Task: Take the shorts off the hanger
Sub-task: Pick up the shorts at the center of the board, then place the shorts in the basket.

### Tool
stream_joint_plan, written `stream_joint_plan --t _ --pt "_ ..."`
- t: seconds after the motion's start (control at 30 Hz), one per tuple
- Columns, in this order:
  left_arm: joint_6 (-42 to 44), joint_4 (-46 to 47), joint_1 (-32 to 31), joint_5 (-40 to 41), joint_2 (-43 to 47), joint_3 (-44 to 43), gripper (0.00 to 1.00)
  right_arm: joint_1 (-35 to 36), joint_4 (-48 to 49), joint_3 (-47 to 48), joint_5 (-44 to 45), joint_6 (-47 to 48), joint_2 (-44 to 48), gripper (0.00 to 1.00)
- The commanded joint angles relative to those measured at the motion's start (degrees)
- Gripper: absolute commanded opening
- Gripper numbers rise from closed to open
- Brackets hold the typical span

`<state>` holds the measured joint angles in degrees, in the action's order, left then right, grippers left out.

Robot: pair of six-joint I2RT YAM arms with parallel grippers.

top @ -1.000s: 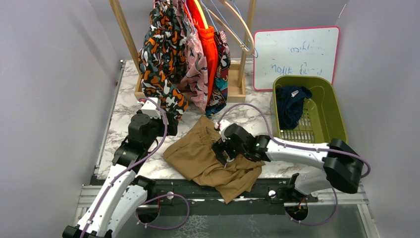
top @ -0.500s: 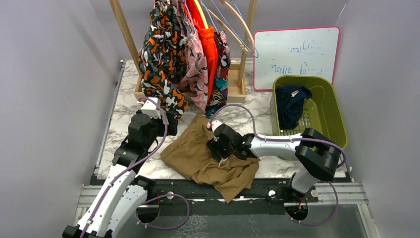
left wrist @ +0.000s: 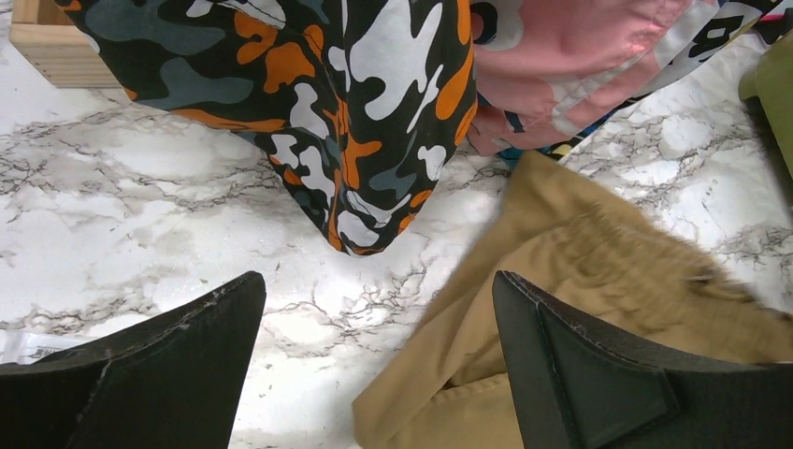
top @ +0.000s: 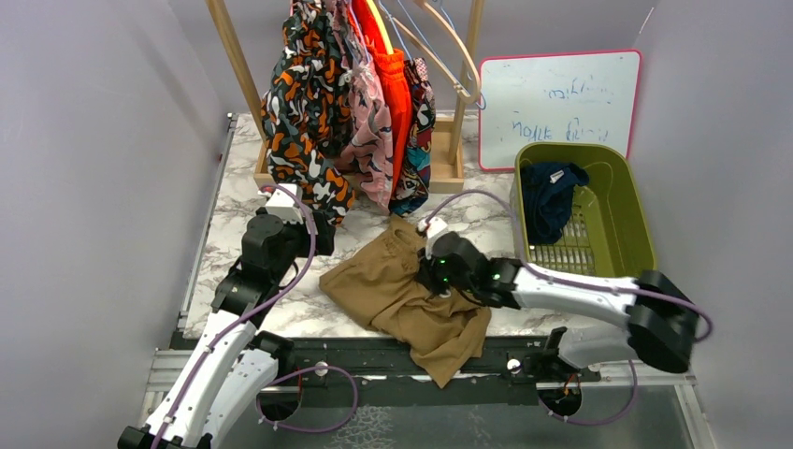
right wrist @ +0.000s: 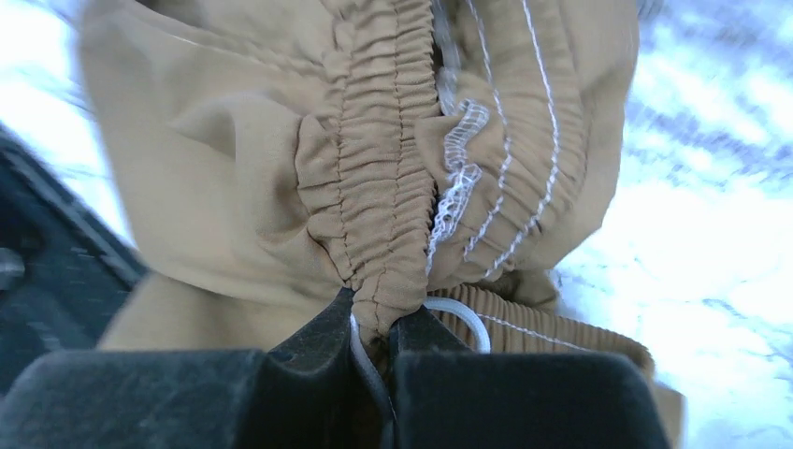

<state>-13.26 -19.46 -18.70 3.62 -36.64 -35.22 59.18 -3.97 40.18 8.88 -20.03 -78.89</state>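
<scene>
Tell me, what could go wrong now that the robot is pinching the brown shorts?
The right jaws pinch only a small bunch of the tan shorts' elastic waistband, so it might slip out when lifted. The white drawstring loops right beside the jaws and could snag. One leg lies past the marble table edge on the black rail and might catch there.
</scene>
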Motion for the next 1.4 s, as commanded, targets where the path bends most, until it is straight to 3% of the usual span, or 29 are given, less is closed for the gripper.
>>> stream_joint_plan --t 0.0,0.4,0.67,0.8,0.87,0.93,1.07,1.17,1.23,1.33,1.37 --pt "-0.1 0.57 0.24 1.42 1.04 -0.11 0.94 0.07 -2.48 1.74 -0.34 -0.35 13.31 0.01" --pt "-0.37 0.7 0.26 0.47 0.8 -0.2 0.94 0.13 -20.78 12.18 22.52 -2.42 38.1 0.01" --pt "-0.63 0.91 0.25 0.23 0.15 -0.11 0.94 0.15 -20.43 23.69 42.54 11.09 41.26 0.01" --pt "-0.55 0.93 0.24 -0.18 -0.27 -0.09 0.94 0.12 -5.98 25.81 54.08 29.34 38.63 0.01" --pt "-0.47 0.93 0.3 -0.5 -0.49 -0.11 0.94 0.08 17.23 21.17 58.05 49.58 37.69 0.01" --pt "-0.52 1.12 0.25 -0.79 -0.51 -0.11 0.94 0.14 37.38 17.75 58.56 63.99 36.6 0.01" --pt "-0.59 1.78 0.25 -1.48 -0.16 0.15 0.94 -0.31 46.31 19.42 55.79 71.13 33.15 0.01" --pt "-0.39 1.76 0.31 -1.47 0.04 0.36 0.94 -2.69 46.05 23.1 55.26 74.09 28.21 0.01" --pt "-0.32 1.8 0.29 -1.53 -0.04 0.33 0.94 -8.93 40.65 25.22 53.35 69.07 25.68 0.01" --pt "-0.2 1.79 0.32 -1.74 -0.11 0.42 0.94 -25.47 6.54 34.33 43.18 41.57 20.8 0.01" --pt "-0.19 1.75 0.25 -1.77 -0.13 0.42 0.94 -30.27 0.88 35.83 39.96 36.34 19.19 0.01"
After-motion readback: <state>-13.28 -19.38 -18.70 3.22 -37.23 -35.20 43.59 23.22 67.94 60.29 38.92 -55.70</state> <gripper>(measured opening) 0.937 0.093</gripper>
